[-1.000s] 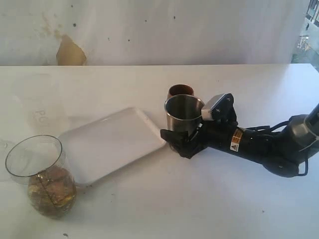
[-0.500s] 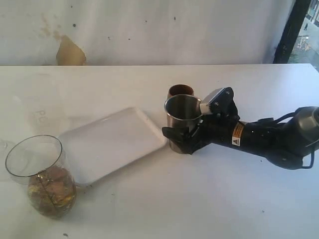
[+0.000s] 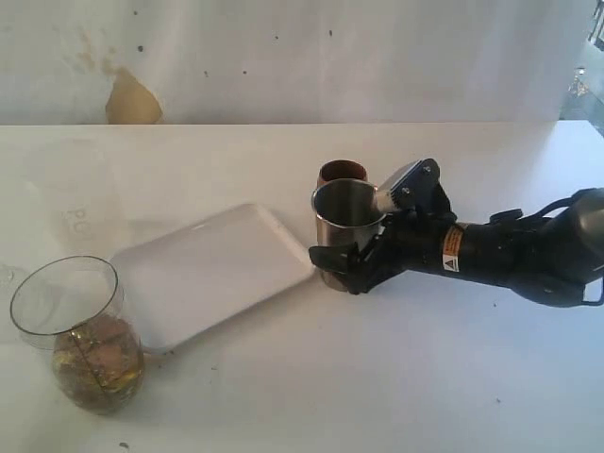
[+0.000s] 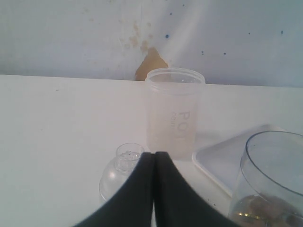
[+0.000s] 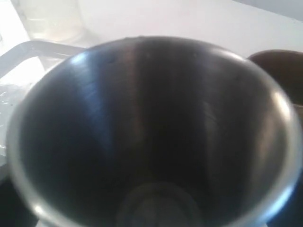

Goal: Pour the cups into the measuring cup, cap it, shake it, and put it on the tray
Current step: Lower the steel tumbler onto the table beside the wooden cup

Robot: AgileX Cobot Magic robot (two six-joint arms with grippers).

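Right gripper: the right gripper (image 3: pixel 332 257) sits low on the table just right of centre, with its jaws either side of the stainless-steel tumbler (image 3: pixel 347 215) near the base. I'm pretty sure they're still open around it, though the far finger is hidden behind the cup.
Tumbler: it's upright with its base on the white table (image 3: pixel 396 377), just off the tray's right corner. In the right wrist view its mouth fills nearly the whole picture, and the inside is dark bare metal down to the bottom.
Wooden cup: the small brown wooden cup (image 3: pixel 342 172) stands upright just behind the tumbler, on the far side.
Tray: the white tray (image 3: pixel 212 269) lies flat left of the tumbler, turned at an angle to the table edge.
Measuring cup: the clear measuring cup (image 3: pixel 80 330) is at the near left, just off the tray's near-left corner. It's open at the top, with brownish stuff in its lower part.
Left gripper: the left gripper (image 4: pixel 154 161) only shows in its own wrist view. Its black fingers are pressed flat together with nothing between them, pointing toward the frosted cup. The measuring cup is close beside it.
Frosted cup: the frosted cup (image 4: pixel 174 113) is upright at the far left, beyond the tray, with faint lettering on its side.
Dome lid: a clear dome lid (image 4: pixel 120 172) lies on the table just past the left fingertips.
Wall: the wall is white with a brown patch (image 3: pixel 132 99).
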